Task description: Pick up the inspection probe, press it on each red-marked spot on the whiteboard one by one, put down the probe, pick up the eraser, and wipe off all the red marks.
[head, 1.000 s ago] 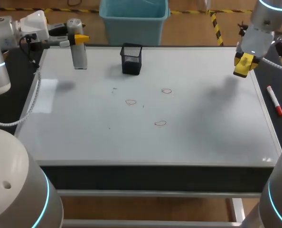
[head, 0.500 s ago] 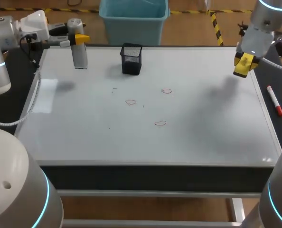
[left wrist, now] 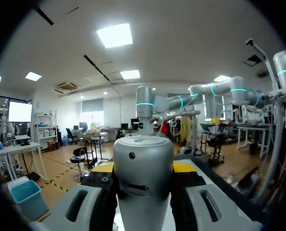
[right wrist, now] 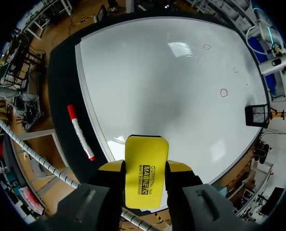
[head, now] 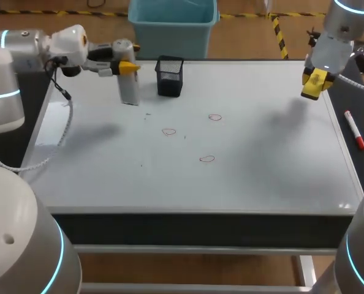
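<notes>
Over the whiteboard [head: 261, 177], your left gripper [head: 127, 64] holds the probe [head: 129, 92] upright at 11 o'clock, likely to press the red marks [head: 214, 117], while your right gripper [head: 314, 79] at 2 o'clock grips the eraser [right wrist: 146, 166] for wiping.

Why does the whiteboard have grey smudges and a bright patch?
Head view: the grey smudges on the whiteboard are soft shadows under the left arm and right arm. Right wrist view: the bright patch is ceiling light glaring off the whiteboard, ahead of the eraser.
</notes>
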Controlling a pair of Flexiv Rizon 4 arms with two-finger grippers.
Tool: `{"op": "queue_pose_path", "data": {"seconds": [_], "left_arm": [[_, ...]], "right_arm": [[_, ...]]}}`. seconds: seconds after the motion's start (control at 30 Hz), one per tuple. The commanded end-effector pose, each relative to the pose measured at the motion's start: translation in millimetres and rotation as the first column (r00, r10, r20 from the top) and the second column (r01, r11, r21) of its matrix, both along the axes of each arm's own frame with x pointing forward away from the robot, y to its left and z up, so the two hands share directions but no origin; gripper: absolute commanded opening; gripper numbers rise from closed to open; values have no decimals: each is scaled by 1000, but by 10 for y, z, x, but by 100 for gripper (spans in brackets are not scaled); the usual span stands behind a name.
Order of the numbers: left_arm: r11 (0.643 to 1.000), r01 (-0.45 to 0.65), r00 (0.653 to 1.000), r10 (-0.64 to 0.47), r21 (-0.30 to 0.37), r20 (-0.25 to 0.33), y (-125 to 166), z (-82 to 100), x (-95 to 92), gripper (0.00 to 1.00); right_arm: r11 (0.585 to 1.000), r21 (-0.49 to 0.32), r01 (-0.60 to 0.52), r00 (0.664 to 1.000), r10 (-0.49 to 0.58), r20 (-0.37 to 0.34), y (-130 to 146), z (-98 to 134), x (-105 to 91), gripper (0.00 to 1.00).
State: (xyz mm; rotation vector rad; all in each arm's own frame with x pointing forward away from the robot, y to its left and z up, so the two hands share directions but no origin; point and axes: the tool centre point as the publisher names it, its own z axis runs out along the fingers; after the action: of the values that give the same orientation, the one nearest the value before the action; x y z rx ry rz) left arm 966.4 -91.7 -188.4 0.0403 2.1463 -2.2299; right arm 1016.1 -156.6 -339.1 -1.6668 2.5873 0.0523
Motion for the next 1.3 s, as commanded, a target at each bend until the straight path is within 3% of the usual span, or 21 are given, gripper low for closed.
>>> {"op": "queue_pose_path", "data": {"seconds": [0.03,0.33,0.57,1.3], "left_arm": [[998,55,998,-55,-7,1,-250,-33,-22,0],[990,137,991,-137,-45,6,-577,-109,-277,0],[983,179,984,-179,-45,-3,-722,-267,-368,0],[978,208,976,-210,-31,-52,-821,-707,-357,0]], "right_arm": [[1000,-3,-2,1000,2,1,-6,11,-3,0],[1000,-3,-2,1000,2,1,-6,11,-3,0],[1000,-3,-2,1000,2,1,-6,11,-3,0],[1000,-3,-2,1000,2,1,-6,11,-3,0]]}}
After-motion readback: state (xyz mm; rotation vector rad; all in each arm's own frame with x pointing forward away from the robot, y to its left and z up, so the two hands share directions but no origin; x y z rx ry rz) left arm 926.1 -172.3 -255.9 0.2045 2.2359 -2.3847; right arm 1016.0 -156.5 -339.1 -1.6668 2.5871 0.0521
